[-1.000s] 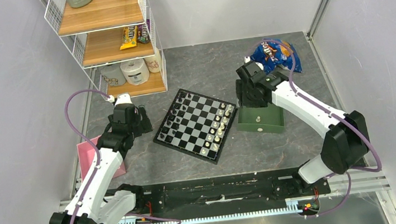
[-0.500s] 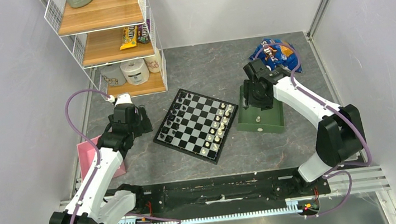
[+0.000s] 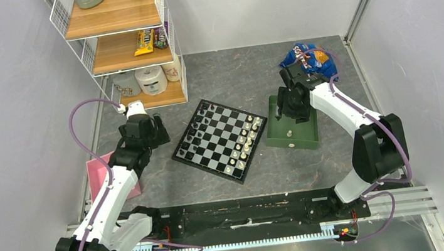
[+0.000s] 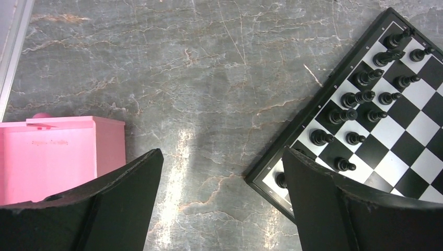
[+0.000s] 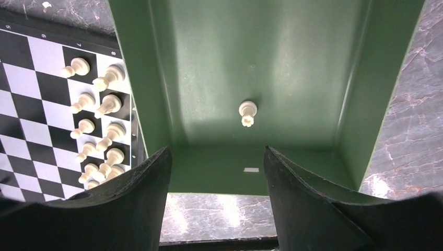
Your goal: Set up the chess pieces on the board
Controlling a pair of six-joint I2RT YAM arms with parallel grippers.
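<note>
The board (image 3: pixel 220 139) lies mid-table, with black pieces along its left side and several cream-white chess pieces (image 3: pixel 243 141) along its right side. They also show in the right wrist view (image 5: pixel 96 104). One cream-white piece (image 5: pixel 247 113) stands alone in the green tray (image 5: pixel 219 52), also seen from above (image 3: pixel 289 133). My right gripper (image 5: pixel 217 162) is open and empty, hovering over the tray's far end (image 3: pixel 293 105). My left gripper (image 4: pixel 222 167) is open and empty above bare table left of the board (image 4: pixel 365 120).
A pink box (image 3: pixel 100 174) lies left of the left arm. A wire shelf rack (image 3: pixel 121 42) with toilet rolls and snack packs stands at the back left. A blue snack bag (image 3: pixel 306 59) lies behind the green tray (image 3: pixel 309 137).
My right gripper has moved slightly right and down, staying above the green tray. My left arm has barely moved.
</note>
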